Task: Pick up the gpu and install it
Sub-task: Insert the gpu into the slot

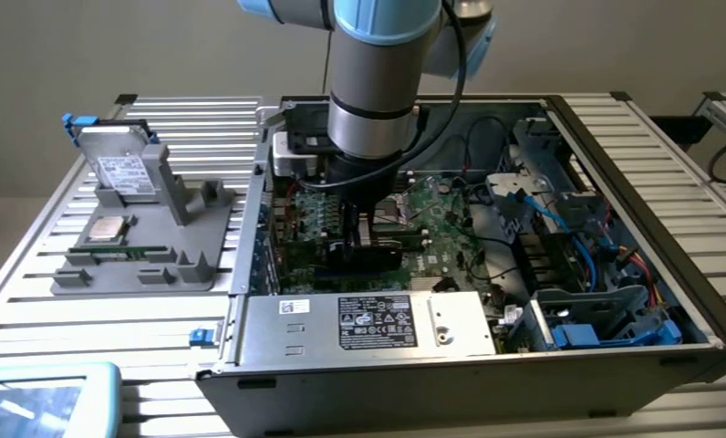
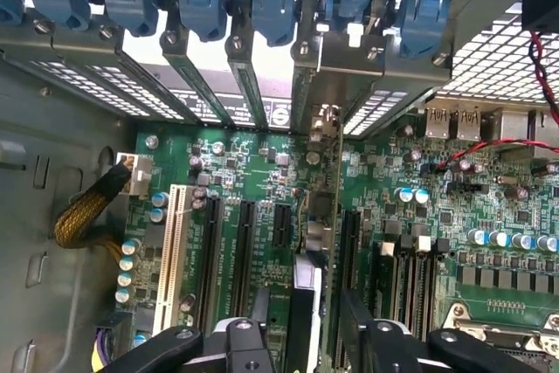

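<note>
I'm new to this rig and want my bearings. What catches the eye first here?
The arm reaching down into the open PC case, its pincer part open around the gpu, which stands upright in the green motherboard. On the exterior view's left, a grey tray carries a hard drive.

The gpu (image 1: 369, 255) is down inside the open computer case (image 1: 655, 301), standing on edge over the green motherboard (image 2: 262, 172). From the exterior view it's a thin dark card just below the arm. In the wrist view it's seen edge-on, a narrow strip (image 2: 336, 216) running up to its silver bracket (image 2: 325, 120) at the rear slot row.
</note>
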